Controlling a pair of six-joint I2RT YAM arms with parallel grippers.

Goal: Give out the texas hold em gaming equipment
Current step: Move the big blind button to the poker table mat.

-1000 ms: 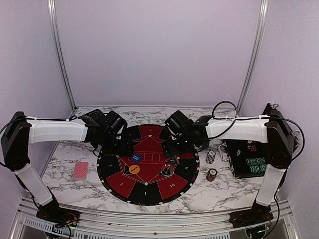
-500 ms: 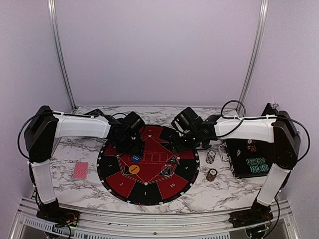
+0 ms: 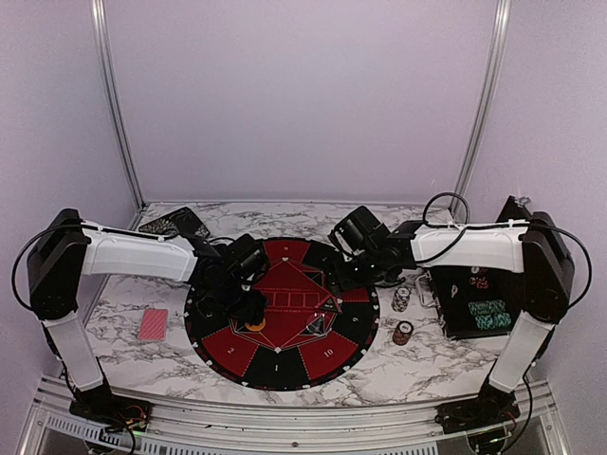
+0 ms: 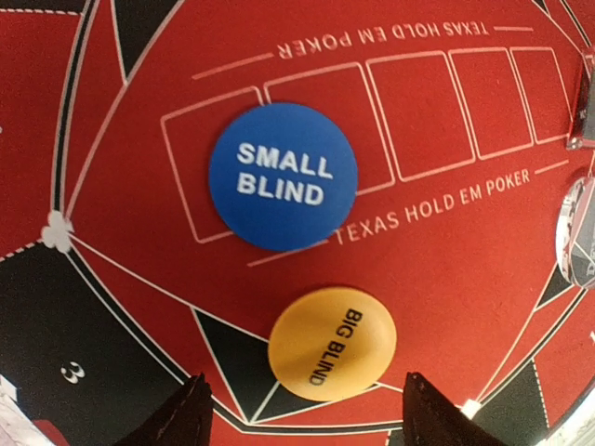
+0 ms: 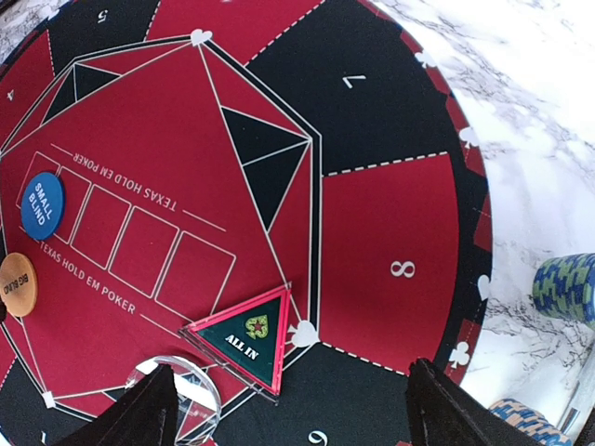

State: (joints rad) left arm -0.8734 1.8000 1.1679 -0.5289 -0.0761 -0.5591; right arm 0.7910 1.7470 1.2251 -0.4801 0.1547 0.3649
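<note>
The orange round disc printed BIG BLIND (image 4: 332,344) lies flat on the red centre of the large round black-and-red mat (image 4: 446,269), just below the row of five outlined card boxes. Above it, close by but not touching, the blue round disc printed SMALL BLIND (image 4: 283,177) covers the line between the first two boxes. The left tool (image 4: 305,413) hangs low over the orange disc with its two fingers apart. They stand on either side of the disc's near edge, one of them just beside the rim, and neither presses on it, so the tool holds nothing.

At the other end of the box row, a green triangular ALL IN marker with a red border (image 5: 249,336) lies on the mat, with a clear round disc (image 5: 181,390) just beside it. The right tool (image 5: 297,413) hovers above that side of the mat, fingers spread wide, gripping nothing.

Off the mat's right edge, on the white marble-patterned counter (image 3: 123,355), stand a farther stack of striped poker chips (image 3: 403,300) and a nearer stack of striped poker chips (image 3: 403,333). To their right sits the black box-shaped case (image 3: 446,303), with more chips lying in it. On the opposite side, the red-backed playing cards (image 3: 152,324) lie in a pile on the counter, left of the mat and well apart from both tools.
</note>
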